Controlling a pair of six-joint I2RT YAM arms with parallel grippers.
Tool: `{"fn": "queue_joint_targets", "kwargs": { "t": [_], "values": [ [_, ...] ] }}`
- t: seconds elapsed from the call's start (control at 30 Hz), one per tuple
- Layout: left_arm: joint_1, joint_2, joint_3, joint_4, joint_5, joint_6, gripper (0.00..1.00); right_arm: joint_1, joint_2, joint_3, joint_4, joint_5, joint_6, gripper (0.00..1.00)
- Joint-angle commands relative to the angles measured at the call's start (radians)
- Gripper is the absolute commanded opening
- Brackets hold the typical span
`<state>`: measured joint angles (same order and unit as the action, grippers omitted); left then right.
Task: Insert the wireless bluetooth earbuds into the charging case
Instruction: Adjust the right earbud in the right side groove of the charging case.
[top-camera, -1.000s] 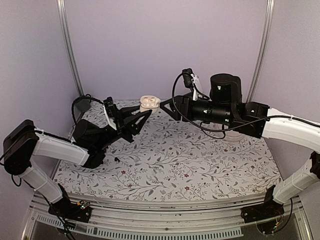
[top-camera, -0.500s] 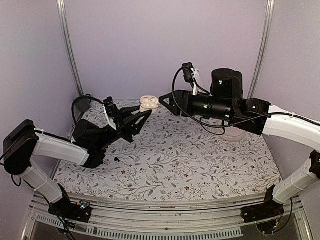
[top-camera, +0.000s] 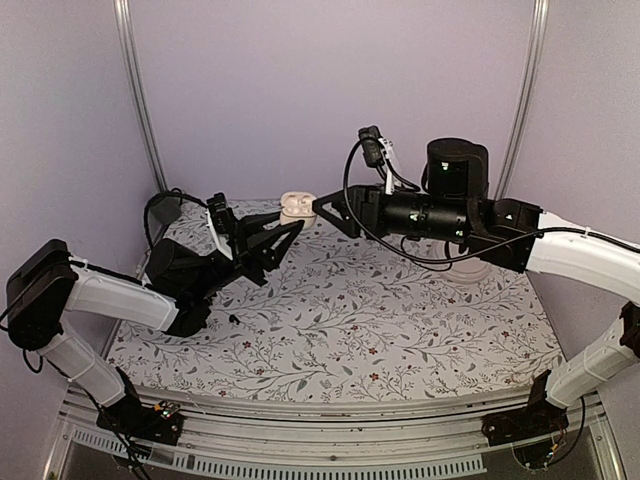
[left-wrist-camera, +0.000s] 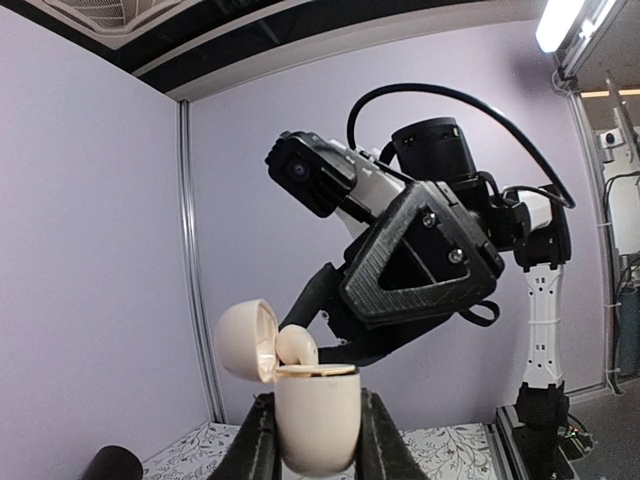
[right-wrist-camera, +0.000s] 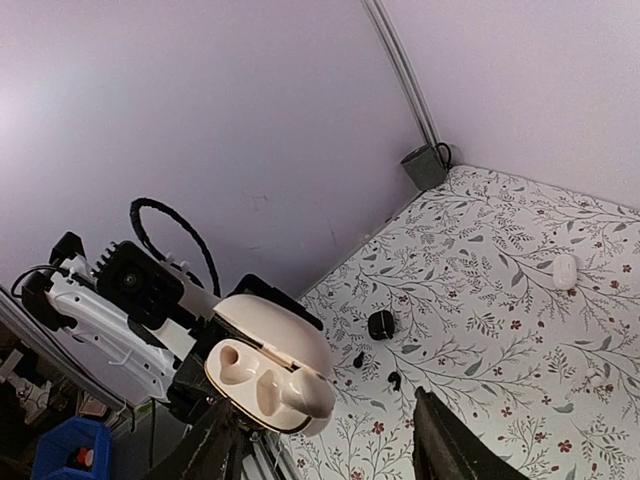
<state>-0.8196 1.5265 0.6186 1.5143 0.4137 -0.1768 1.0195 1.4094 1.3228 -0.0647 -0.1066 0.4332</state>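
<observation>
The left arm reaches in from the left, and the left pincer is held above the counter, clamped on the charging case toward the far middle. The case stands upright between its fingers. The left wrist view gives the case side-on, lid swung open to the left, so its inside is hidden. The right wrist view looks into the case and shows two bare hollows in the cream body. That view also shows one of the wireless bluetooth earbuds, cream and sticking up at the edge of the open case, and two tiny black specks lying close together on the counter, well apart from the case. They lie just beside a rounder black thing and are too small to tell more. A small white thing lies farther along the counter. To the right, the right pincer hangs level with the case, its tips just beside it; whether they touch I cannot tell. Its fingers stand wide apart with nothing between them.
</observation>
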Motion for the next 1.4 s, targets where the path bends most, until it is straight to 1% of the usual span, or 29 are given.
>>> {"fn": "queue_joint_targets", "kwargs": {
  "t": [0.0,0.1,0.23,0.47,0.87,1.37],
  "values": [
    [0.009,-0.005,0.005,0.118,0.021,-0.027,0.0,-0.046,-0.038,0.0,0.041,-0.142,-0.022,0.6],
    [0.01,-0.006,0.006,0.112,0.029,-0.034,0.0,-0.097,-0.029,-0.008,0.068,-0.265,0.039,0.59],
    [0.011,-0.006,0.007,0.113,0.031,-0.042,0.0,-0.116,-0.007,-0.005,0.098,-0.359,0.09,0.59],
    [0.013,-0.006,0.009,0.112,0.027,-0.045,0.0,-0.12,0.015,-0.005,0.136,-0.43,0.139,0.6],
    [0.014,-0.003,0.009,0.117,0.025,-0.05,0.0,-0.119,0.046,-0.027,0.176,-0.463,0.171,0.6],
    [0.013,0.001,0.018,0.094,0.0,-0.037,0.0,-0.117,0.033,-0.041,0.191,-0.469,0.18,0.59]
  ]
}}
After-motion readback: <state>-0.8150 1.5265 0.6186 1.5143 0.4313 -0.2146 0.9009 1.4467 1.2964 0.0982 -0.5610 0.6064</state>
